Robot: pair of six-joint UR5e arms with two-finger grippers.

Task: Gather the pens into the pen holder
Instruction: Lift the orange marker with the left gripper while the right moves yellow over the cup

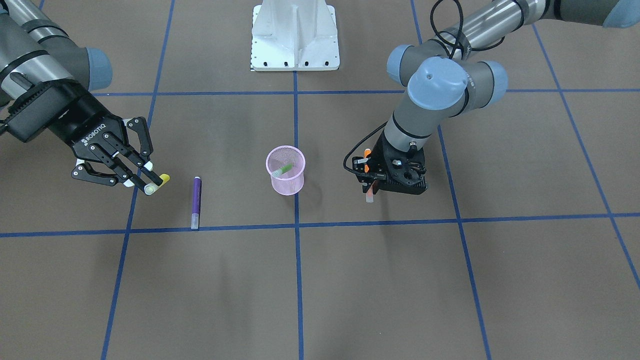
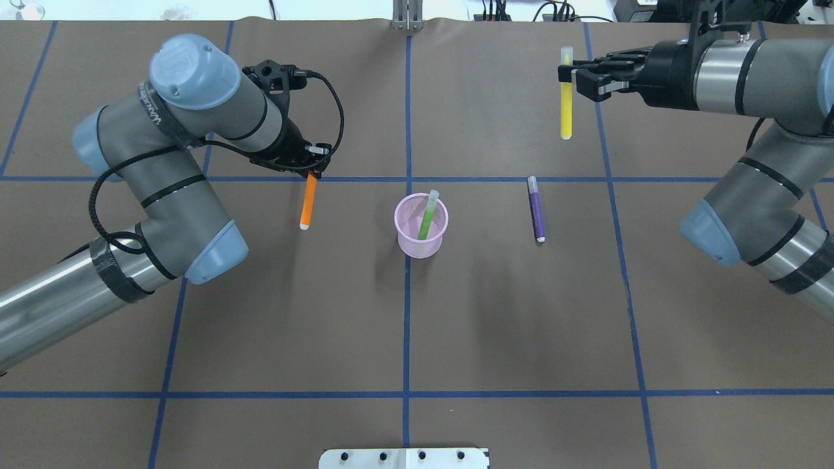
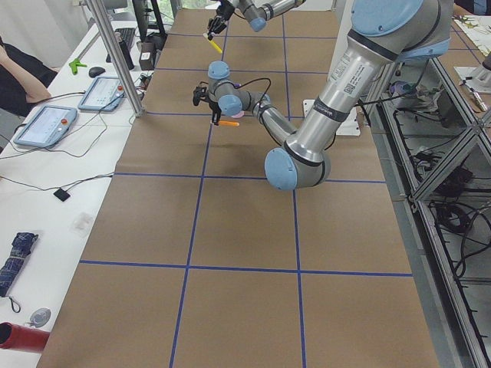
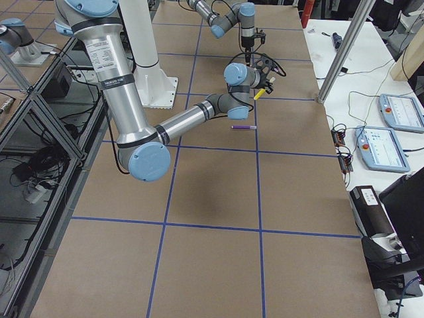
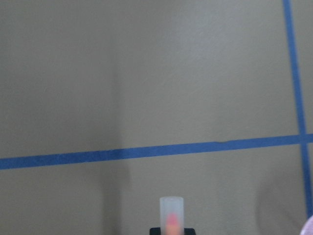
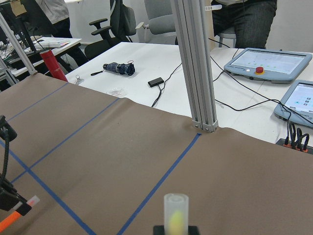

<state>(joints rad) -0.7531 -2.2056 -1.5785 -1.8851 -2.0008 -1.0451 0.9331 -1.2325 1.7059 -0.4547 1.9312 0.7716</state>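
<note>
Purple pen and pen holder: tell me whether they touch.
Apart. The overhead view shows a wide stretch of table between the purple pen and the pen holder.

1 pen [image 2: 428, 218] in pen holder [image 2: 421, 242]; another pen [image 2: 537, 210] on table [image 2: 417, 326], right of it.

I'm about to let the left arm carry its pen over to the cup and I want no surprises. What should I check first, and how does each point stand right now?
1. Left tool shut on the orange pen: ok.
2. Orange pen above the pen holder: not ok, it hangs off to one side.
3. Pen holder upright, with room beside the green pen: ok.
4. Right tool, holding the yellow pen, well away from the holder: ok.
5. Purple pen on the holder's far side from the left arm: ok.
6. Firmness of the grip: cannot tell.
</note>
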